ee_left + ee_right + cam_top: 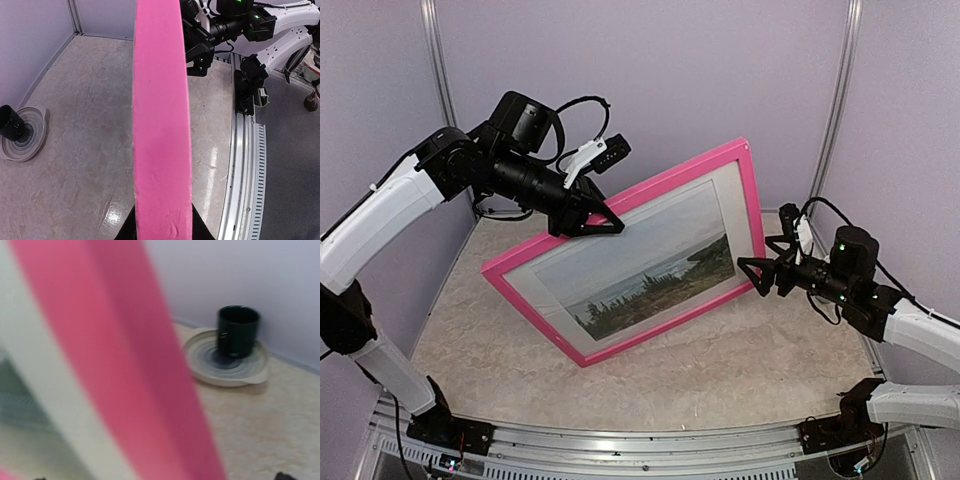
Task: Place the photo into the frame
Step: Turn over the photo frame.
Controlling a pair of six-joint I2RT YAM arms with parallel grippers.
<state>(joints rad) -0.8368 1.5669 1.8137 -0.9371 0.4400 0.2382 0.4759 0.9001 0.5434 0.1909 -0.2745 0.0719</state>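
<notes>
Your left gripper (605, 222) is pinched narrowly on the upper rim of the frame (690, 170), one finger in front and one behind; in the left wrist view its dark fingers (200, 234) flank the pink rim (160, 125) at 6 o'clock, and the rim runs straight up the middle of that view.

Your right gripper (752, 277) is spread wide at the frame's lower right corner, roughly 3 to 4 o'clock from the frame's centre in the top view; the pink rim (135, 365) fills the right wrist view, blurred, and you cannot tell from it whether either finger touches the rim.

The frame stands tilted on the table (770, 370), pink front towards the top camera, its lowest corner at 6 o'clock and its highest at 1 o'clock; the left gripper sits at about 11 o'clock from its centre.

The photo (650, 270) sits inside the frame, bordered by a white mat (738, 215); it lies just below the left gripper and at 9 o'clock from the right one.

A dark cup (238, 330) stands on a dish (227, 370) at 2 o'clock in the right wrist view, well apart from the frame.
</notes>
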